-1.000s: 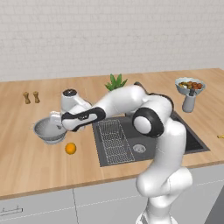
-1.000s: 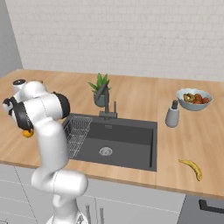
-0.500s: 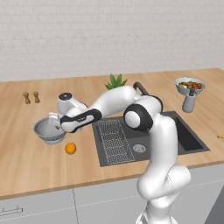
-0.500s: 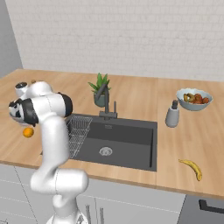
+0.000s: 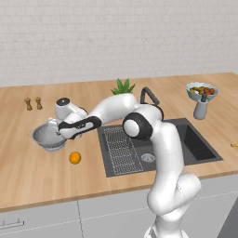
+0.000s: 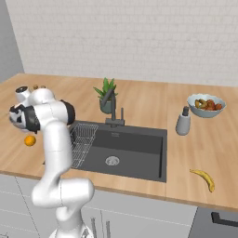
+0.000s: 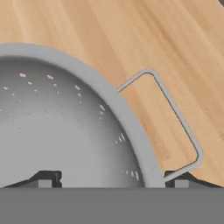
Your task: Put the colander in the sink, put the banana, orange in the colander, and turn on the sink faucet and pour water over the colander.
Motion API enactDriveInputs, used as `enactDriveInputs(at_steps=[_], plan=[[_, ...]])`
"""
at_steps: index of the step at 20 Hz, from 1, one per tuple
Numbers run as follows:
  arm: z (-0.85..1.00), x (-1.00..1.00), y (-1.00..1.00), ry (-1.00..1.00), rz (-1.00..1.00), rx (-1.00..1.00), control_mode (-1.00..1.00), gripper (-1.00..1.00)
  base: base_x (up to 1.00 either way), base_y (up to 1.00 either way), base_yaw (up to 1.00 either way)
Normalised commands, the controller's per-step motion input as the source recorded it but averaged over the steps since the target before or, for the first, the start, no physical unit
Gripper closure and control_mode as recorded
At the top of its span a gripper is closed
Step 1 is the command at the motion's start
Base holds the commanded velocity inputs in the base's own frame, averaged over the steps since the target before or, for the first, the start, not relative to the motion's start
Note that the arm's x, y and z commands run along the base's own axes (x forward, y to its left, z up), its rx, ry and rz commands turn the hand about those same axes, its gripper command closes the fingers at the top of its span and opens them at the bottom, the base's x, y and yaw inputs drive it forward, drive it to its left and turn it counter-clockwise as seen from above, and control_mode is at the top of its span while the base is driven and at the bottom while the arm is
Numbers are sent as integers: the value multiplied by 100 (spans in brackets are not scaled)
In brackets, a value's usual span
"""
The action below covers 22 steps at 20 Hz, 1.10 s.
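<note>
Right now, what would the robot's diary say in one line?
step: grasping colander | gripper: open, straddling its rim by handle | orange: on counter | sink: empty basin

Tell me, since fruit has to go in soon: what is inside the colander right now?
Nothing shows inside the colander: the hand view has only its bare perforated wall. The bottom is cut off there. The orange lies on the counter beside it, and the banana far right of the sink.

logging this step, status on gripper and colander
Gripper open, tips straddling rim of silver-grey perforated metal colander. Colander on wooden counter, left of dark sink. Small round orange beside it, nothing blocking.
</note>
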Motion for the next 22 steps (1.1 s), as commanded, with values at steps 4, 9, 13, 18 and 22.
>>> enactDriveInputs(at_steps=[4, 9, 13, 18, 22], plan=[[-11, 0, 4, 0, -4, 0, -100, 100, 0, 0, 0], [1, -6, -19, 0, -2, 1, -100, 100, 0, 0, 0], [35, -15, -30, -1, 0, 8, -100, 100, 0, 0, 0], [92, -38, -34, -11, 0, 18, -100, 100, 0, 0, 0], [100, -59, -56, -18, 0, 20, -100, 100, 0, 0, 0]])
